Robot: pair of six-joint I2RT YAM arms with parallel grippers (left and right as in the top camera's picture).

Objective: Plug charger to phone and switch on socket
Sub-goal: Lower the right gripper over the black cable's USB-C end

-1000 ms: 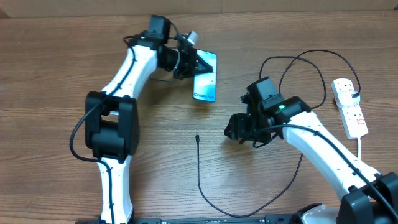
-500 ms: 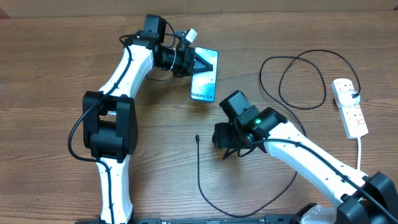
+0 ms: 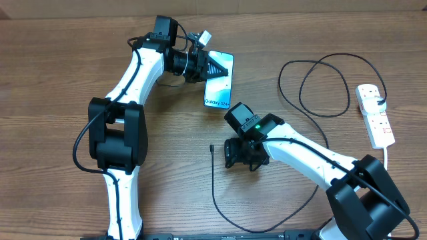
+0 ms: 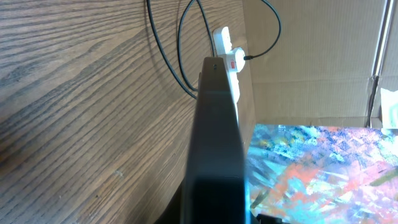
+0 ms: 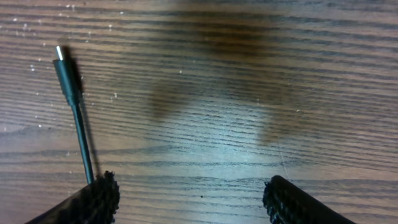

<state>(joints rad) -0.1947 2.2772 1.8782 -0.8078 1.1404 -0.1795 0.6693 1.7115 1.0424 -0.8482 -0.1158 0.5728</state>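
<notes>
The table (image 3: 53,73) is matt grained wood, the phone (image 3: 219,90) glossy-screened, the charger (image 3: 213,175) matt black plastic, the socket (image 3: 377,121) smooth white plastic.

Left gripper (image 3: 215,67) clamped; right gripper (image 5: 191,190) spread, pointing down.

In the left wrist view the phone (image 4: 214,155) is a blurred dark edge, cut off at the bottom, hiding part of the socket (image 4: 231,59). Lower left in the right wrist view, the charger (image 5: 73,106) vanishes behind a finger (image 5: 99,199) of the right gripper (image 5: 191,191), itself cropped by the bottom edge.
</notes>
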